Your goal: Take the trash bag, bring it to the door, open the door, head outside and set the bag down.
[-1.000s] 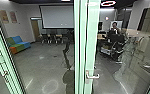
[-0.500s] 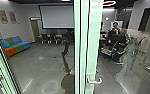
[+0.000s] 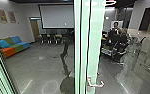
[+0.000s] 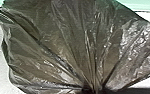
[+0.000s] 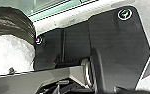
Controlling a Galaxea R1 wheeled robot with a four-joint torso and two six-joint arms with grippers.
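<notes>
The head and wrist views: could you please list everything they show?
trash bag: one, dark, left wrist view
door frames: several, pale green, centre and left
door handles: two, silvery, on the frames
couch: one, orange-green-blue, far left
wall pictures: three, brownish, above the couch
screen: one, pale, back wall
chairs: several, dark, below screen
equipment: uncounted, mostly black, beside person
floor: one, grey, indoors
person: one, dark-clothed, behind glass
robot's plate: one, dark, right wrist view

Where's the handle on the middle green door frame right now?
Head view, low and right of centre: the handle sticks out from the pale green door frame, well below and left of the person in the background.
</notes>
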